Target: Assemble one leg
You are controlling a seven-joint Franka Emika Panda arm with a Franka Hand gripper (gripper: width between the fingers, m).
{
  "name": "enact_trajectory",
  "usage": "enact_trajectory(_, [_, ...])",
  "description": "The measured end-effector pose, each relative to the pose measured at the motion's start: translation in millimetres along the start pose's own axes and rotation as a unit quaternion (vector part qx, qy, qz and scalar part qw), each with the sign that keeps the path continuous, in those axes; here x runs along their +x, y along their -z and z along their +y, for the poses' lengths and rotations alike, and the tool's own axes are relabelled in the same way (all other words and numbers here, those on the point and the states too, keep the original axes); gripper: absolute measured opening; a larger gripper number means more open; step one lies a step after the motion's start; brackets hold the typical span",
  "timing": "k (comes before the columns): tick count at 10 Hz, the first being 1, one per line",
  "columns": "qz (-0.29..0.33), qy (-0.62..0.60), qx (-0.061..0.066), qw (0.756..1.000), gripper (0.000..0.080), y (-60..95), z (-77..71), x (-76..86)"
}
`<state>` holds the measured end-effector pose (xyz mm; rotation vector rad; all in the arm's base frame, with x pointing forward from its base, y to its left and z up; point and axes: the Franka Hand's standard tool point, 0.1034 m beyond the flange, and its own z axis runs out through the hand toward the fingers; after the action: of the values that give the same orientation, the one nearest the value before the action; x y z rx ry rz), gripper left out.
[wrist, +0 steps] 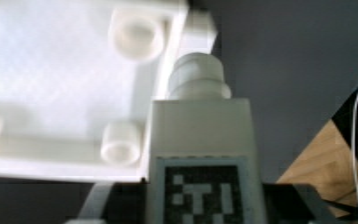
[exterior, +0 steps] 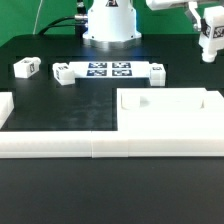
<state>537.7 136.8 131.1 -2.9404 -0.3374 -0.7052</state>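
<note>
My gripper is up at the exterior view's far right, shut on a small white leg with a black-and-white tag, held above the table. In the wrist view the held leg stands between the jaws of the gripper, tag facing the camera and round peg end pointing away. The large white square panel lies on the table at the right. In the wrist view the panel shows its corner recesses beside the leg's tip. Another loose leg lies at the far left.
The marker board lies in front of the robot base, with small white blocks at its two ends. Long white border rails run along the front and left.
</note>
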Motion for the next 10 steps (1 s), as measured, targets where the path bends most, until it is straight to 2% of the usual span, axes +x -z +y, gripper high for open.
enact_trajectory(1, [0.006,0.005,-0.005,1.000,0.0290,-16.0,16.3,11.4])
enact_trajectory(2, [0.008,0.003,-0.006,1.000,0.0290,-23.0,21.3,15.2])
enact_trajectory(7, [0.005,0.003,-0.005,1.000,0.0290,-25.4,21.4,14.3])
enact_trajectory(9, [-0.002,0.001,-0.004,1.000,0.0290,-41.4,31.3,41.6])
enact_trajectory(10, [0.001,0.003,-0.005,1.000,0.0290,-50.8,36.3,48.6])
